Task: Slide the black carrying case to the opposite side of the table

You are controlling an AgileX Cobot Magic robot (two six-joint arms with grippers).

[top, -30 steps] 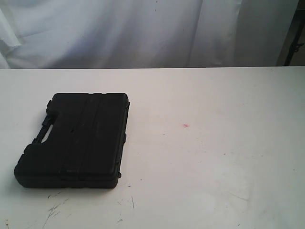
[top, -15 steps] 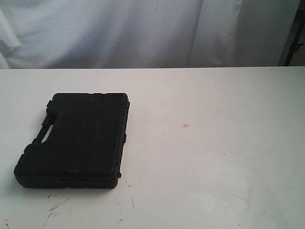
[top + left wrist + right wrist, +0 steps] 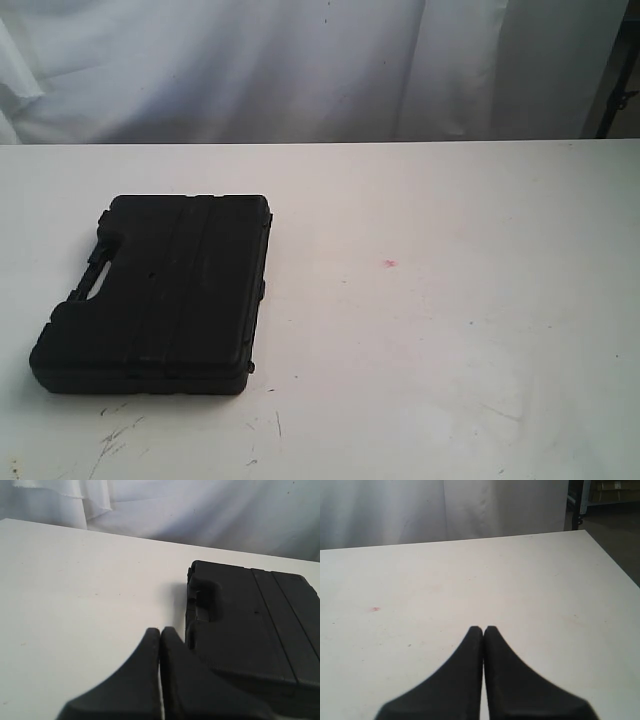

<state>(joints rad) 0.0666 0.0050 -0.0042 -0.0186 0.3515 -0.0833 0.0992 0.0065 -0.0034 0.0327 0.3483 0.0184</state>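
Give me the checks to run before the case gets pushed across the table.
1. The black carrying case lies flat and closed on the left part of the table: ok.
2. The left end effector is shut, on the case's handle side: ok.
3. Left end effector in contact with the case: no; it is held higher than the case, and no arm shows in the exterior view.
4. The right end effector is shut, over bare table away from the case: ok.
5. The path to the right side shows only a flat red spot, with nothing standing in it: ok.
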